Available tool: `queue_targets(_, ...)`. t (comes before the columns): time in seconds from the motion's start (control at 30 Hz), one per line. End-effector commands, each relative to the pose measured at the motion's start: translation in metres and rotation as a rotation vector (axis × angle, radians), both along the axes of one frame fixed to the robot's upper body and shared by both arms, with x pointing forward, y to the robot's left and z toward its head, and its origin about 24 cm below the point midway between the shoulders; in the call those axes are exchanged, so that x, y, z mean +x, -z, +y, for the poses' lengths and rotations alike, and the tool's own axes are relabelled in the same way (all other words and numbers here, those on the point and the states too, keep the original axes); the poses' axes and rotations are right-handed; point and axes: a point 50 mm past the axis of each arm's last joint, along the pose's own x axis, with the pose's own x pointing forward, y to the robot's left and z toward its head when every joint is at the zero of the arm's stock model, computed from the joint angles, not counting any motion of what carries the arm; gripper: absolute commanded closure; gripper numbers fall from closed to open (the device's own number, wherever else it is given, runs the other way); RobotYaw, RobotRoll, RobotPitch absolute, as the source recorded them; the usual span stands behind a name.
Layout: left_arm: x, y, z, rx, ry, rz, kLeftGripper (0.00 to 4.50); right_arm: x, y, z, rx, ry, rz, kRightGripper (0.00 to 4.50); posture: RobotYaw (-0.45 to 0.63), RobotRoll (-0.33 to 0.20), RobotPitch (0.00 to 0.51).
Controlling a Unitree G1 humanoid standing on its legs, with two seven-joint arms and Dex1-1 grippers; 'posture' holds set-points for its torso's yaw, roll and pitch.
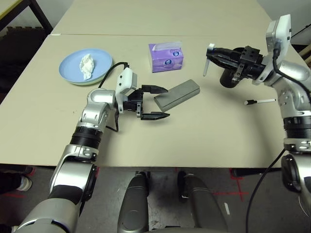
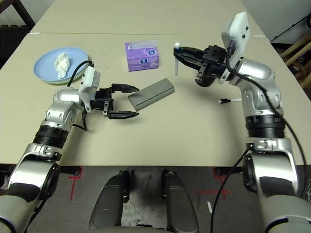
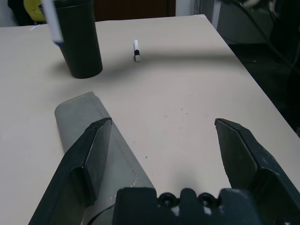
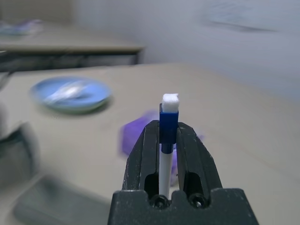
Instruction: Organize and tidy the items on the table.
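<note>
I see a smooth beige table (image 1: 204,141) with a seam running across its far part. At the far left sits a light blue round plate (image 1: 73,65) stacked on a pale green one whose rim (image 1: 85,82) peeks out at the near edge, and a crumpled white tissue (image 1: 87,65) lies on the blue plate. A glossy purple tissue box (image 1: 166,57) stands at the far centre. Just near of it lies the grey oblong glasses case (image 1: 177,94), matte with rounded ends, set at a slant.

My left gripper (image 1: 154,102) points to the right, close to level, with its black fingers spread wide. The near-left end of the case shows between the open fingers, touching neither finger as far as I can tell. The silver forearm reaches in from the near left.

My right gripper (image 1: 210,57) is raised above the table at the far right, pointing left, and is clamped on a thin white-blue pen (image 4: 167,136) that stands crosswise between the fingers, its white cap sticking out. The black cup (image 3: 79,40), a plain smooth cylinder, stands upright on the table below that arm. A second thin pen (image 1: 260,101) with a black tip lies flat on the table near the right edge, well apart from the cup
</note>
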Motion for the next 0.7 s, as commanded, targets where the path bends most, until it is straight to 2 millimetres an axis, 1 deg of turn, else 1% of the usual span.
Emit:
queue_targets(0.03, 0.001, 0.001, -0.002, 0.015, 0.015, -0.001, 0.00, -0.005, -0.005, -0.006, 0.139, 0.132, -0.065, 4.16, 0.06, 0.000, 0.216)
queue_targets(0.17, 0.001, 0.001, -0.001, 0.020, 0.015, 0.000, 0.00, -0.005, -0.010, -0.008, 0.316, 0.248, -0.088, 4.16, 0.06, 0.000, 0.214)
queue_targets(0.3, 0.002, 0.001, -0.002, 0.021, 0.018, 0.000, 0.00, -0.004, -0.015, -0.012, 0.404, 0.323, -0.083, 4.16, 0.05, 0.000, 0.213)
queue_targets(0.37, 0.003, 0.001, -0.002, 0.021, 0.018, 0.000, 0.00, -0.005, -0.018, -0.014, 0.410, 0.351, -0.098, 4.16, 0.05, 0.000, 0.212)
queue_targets(0.43, 0.003, 0.001, -0.002, 0.020, 0.019, -0.001, 0.00, -0.005, -0.021, -0.021, 0.434, 0.420, -0.108, 4.16, 0.05, 0.000, 0.211)
queue_targets(0.5, 0.003, 0.001, -0.003, 0.020, 0.019, -0.001, 0.00, -0.005, -0.021, -0.027, 0.458, 0.482, -0.108, 4.16, 0.05, 0.000, 0.210)
queue_targets(0.57, 0.003, 0.001, -0.002, 0.021, 0.019, -0.001, 0.00, -0.006, -0.020, -0.029, 0.449, 0.514, -0.103, 4.16, 0.05, 0.000, 0.210)
queue_targets(0.7, 0.003, 0.001, -0.001, 0.022, 0.017, -0.001, 0.00, -0.006, -0.013, -0.031, 0.408, 0.547, -0.013, 4.16, 0.05, 0.000, 0.212)
